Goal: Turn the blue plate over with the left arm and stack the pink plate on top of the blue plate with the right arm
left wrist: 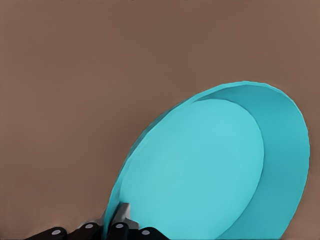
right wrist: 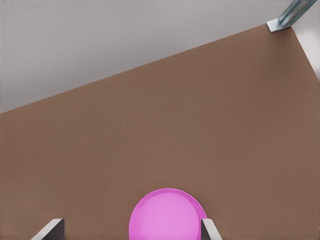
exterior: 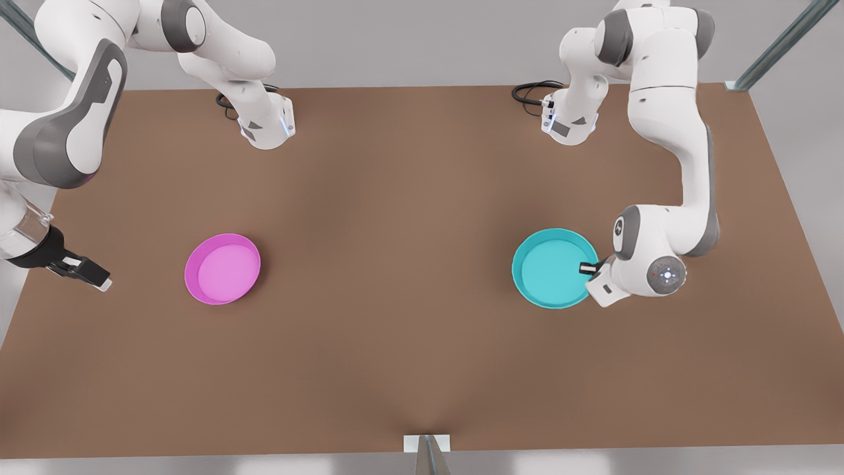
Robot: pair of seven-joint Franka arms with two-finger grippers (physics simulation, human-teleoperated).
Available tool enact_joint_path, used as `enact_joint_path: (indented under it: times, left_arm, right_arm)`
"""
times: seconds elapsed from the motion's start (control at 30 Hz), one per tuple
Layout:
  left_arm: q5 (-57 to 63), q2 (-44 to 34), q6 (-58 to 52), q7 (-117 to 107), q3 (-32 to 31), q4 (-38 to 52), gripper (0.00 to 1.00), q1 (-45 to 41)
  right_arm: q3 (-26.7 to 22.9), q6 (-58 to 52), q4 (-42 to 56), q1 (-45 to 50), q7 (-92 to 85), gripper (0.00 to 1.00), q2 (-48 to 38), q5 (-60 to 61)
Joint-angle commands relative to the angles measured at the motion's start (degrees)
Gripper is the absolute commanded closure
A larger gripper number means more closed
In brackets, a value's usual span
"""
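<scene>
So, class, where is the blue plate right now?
The blue plate sits on the table at the front view's right, far from the pink plate; the left hand grips its rim.

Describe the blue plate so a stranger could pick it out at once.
On the brown table, look to the front view's right half. There the left gripper pinches the rim of a round shallow dish, the blue plate. It is cyan; the pink plate lies apart, magenta.
</scene>
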Motion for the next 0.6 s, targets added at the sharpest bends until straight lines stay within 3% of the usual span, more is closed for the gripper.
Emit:
enact_joint_path:
  times: [0.0, 0.57]
  left_arm:
    - [2.1, 0.0, -0.1, -0.7, 0.0, 0.1, 0.79, -0.5]
    - [35.9, 0.0, -6.3, -27.7, -0.1, 4.8, 0.79, -22.6]
  right_arm:
    - [0.0, 0.0, 0.0, 0.0, 0.0, 0.00, 0.0, 0.0]
    - [0.0, -0.1, 0.0, -0.1, 0.0, 0.00, -0.1, 0.1]
